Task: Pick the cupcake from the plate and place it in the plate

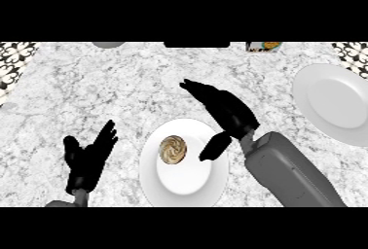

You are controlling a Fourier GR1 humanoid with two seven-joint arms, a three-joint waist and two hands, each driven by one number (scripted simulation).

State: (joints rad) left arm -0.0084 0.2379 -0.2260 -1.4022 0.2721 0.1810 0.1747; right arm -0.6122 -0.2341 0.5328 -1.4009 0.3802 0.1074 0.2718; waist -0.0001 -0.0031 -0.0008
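Marbled grey-white counter (93, 82) carries all items noted below; patterned tile shows at its far left and far right corners

Cupcake (174, 149): upright, swirled top facing up, seated on the near plate (185, 187), which sits close to the counter's near edge at about mid-width. The cupcake stands in the far-left part of that plate, inside the rim. It is round, so no long axis governs the approach.

Second plate (334, 104): bare of any item, at the counter's right edge, well apart from the near plate and further back.

Right hand (229, 114): open, fingers straight and pointing toward the far left, thumb dropping toward the near plate's right rim. It holds nothing. The cupcake lies to the left of this hand and nearer the counter's front edge, just beside the thumb tip but not touching it. The fingers overshoot the cupcake on its far side.

Left hand (87, 158): open, fingers up, resting near the counter's front left, apart from the near plate's left rim.

Assessment: the right hand is the nearer and also lies on the side of the second plate, so it is the likely one to grasp. The pick is not yet made; the hand would need to come back toward the front edge and leftward to close round the cupcake
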